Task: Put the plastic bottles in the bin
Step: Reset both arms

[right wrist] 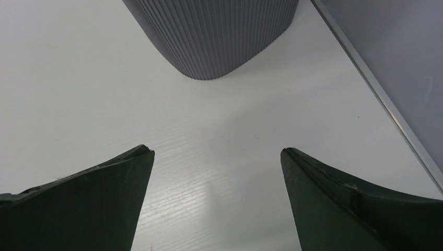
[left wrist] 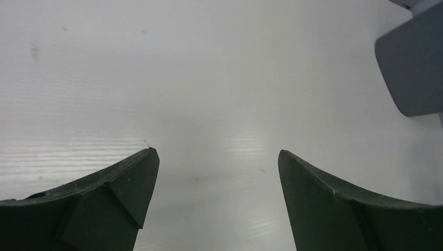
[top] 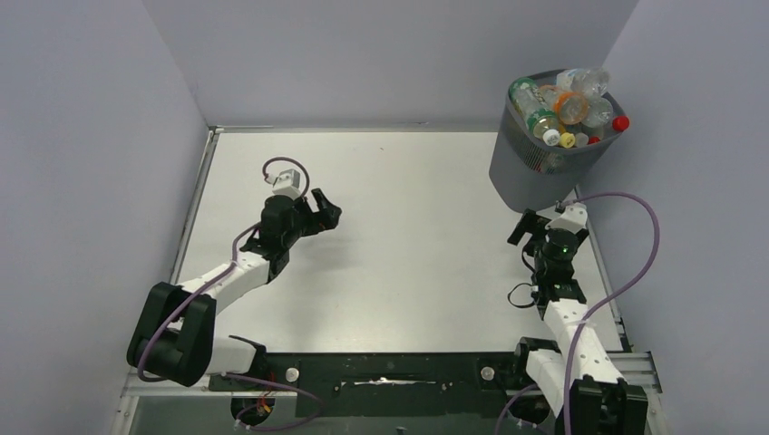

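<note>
The left gripper (top: 323,216) hangs over the left half of the white table (top: 408,254), its jaws spread wide with nothing between them; its own camera shows only bare tabletop between the two dark fingers (left wrist: 125,183), with the grey bin (left wrist: 412,68) well off at the upper right edge. Further right, in the far right corner of the table, the bin (top: 535,168) stands with its mouth upward and its ribbed wall narrowing toward the base. It is heaped to the rim with the plastic bottles (top: 567,104), and none lies on the table. At the left of the heap a clear bottle with a green label (top: 524,95) leans along the rim; in the middle an orange bottle (top: 571,107) lies on top; above it a clear bottle (top: 585,80) lies roughly crosswise, left to right, higher than the rim; at the right edge a red cap (top: 620,123) pokes out over the rim. Small white and yellow caps (top: 569,140) show at the near side, and how the bottles beneath them point cannot be told. The right gripper (top: 525,228) sits low, just in front of the bin's base, aimed at it but apart from it, jaws wide and holding nothing; its camera shows the bin's rounded bottom (right wrist: 219,36) ahead beyond the fingers (right wrist: 104,198), with the table's metal edge strip (right wrist: 381,99) at the right.
</note>
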Motion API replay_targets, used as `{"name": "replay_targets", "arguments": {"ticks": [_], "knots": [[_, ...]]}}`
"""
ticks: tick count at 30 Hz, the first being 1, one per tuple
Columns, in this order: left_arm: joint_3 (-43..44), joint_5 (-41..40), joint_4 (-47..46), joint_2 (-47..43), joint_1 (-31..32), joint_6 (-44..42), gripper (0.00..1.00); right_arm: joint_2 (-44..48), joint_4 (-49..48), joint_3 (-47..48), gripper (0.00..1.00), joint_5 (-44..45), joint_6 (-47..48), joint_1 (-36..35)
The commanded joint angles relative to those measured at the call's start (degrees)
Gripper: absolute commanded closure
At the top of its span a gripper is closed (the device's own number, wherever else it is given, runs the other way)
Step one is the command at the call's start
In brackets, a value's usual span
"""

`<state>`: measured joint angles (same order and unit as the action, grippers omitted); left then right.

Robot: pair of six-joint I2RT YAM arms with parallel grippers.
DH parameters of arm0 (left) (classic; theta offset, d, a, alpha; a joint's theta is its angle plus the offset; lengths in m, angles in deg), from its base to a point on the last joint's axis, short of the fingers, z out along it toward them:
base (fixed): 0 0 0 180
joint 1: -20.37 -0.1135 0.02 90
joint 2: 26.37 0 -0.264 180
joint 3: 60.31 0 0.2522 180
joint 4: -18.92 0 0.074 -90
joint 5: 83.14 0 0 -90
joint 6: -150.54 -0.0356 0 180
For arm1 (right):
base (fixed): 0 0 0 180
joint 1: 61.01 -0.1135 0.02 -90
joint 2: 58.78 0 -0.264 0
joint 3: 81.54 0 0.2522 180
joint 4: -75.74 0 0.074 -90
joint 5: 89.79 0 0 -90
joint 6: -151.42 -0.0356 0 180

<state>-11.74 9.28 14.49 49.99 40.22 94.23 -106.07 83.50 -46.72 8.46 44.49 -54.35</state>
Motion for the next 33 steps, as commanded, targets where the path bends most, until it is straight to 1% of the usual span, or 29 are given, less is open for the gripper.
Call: {"name": "replay_targets", "arguments": {"ticks": [1,4,7,8,9,11,14,17,20,22,25,27,29,31,32,33], "knots": [[-2.78,-9.38,-11.67,0.02,-3.08,-10.78,0.15,-3.32,-20.58,-3.43,0.02,7.08,3.56,-0.41],[-5.74,-13.35,-15.08,0.13,-6.53,-15.22,0.15,-7.62,-27.88,-4.84,0.02,8.15,6.29,-0.73],[-9.84,-13.18,-22.33,0.38,-10.93,-19.26,0.15,-13.54,-32.69,-5.1,0.02,11.97,7.41,-0.78],[-10.09,-12.65,-23.21,0.67,-12.48,-19.64,0.15,-14.89,-34.28,-5.38,0.02,12.51,7.69,-0.83],[-9.06,-11.58,-21.69,1.17,-14.51,-19.07,0.15,-16.22,-36.43,-6.05,0.02,12.93,8.03,-0.93],[-9.2,-11.75,-24.79,2.66,-16.38,-20.33,0.15,-19.79,-40.42,-6.42,0.02,14.03,8.47,-1.07],[-10.57,-8.25,-30.68,4.63,-20.72,-19.9,0.14,-24.92,-45.55,-6.23,0.02,14.96,9.6,-1.68],[-11.84,-1.44,-37.67,7.46,-26.01,-17.61,0.14,-28.46,-50.58,-6.7,0.02,16.99,11.42,-2.85],[-14.32,5.43,-48.34,10.71,-29.45,-15.28,0.15,-31.78,-54.08,-7.47,0.02,18.34,10.82,-3.09],[-15.67,8.56,-53.26,12.5,-30.76,-14.8,0.15,-32.99,-51.13,-5.59,0.02,17.82,10.46,-2.93],[-14.48,11.35,-53.37,14.01,-32.16,-13.83,0.14,-34.97,-49.77,-3.56,0.02,17.36,12.43,-3.7],[-13.77,12.49,-52.27,13.98,-32.41,-13.46,0.14,-36.15,-52.85,-4.55,0.02,16.59,12.76,-3.8],[-13.19,12.25,-48.87,12.21,-32.3,-14.42,0.15,-38.18,-57.73,-5.88,0.02,12.3,13.4,-2.69],[-12.87,11.11,-44.77,9.78,-32.06,-16.32,0.14,-38.31,-57.92,-6.81,0.02,8.01,12.12,-0.69],[-12.88,9.92,-42.6,8.36,-31.87,-17.35,0.14,-40.15,-61.89,-8.73,0.02,5.38,12.72,-0.02],[-13.33,9.05,-41.13,7.08,-31.77,-17.99,0.14,-40.67,-67.74,-10.07,0.02,5.82,14.11,-0.66]]}}
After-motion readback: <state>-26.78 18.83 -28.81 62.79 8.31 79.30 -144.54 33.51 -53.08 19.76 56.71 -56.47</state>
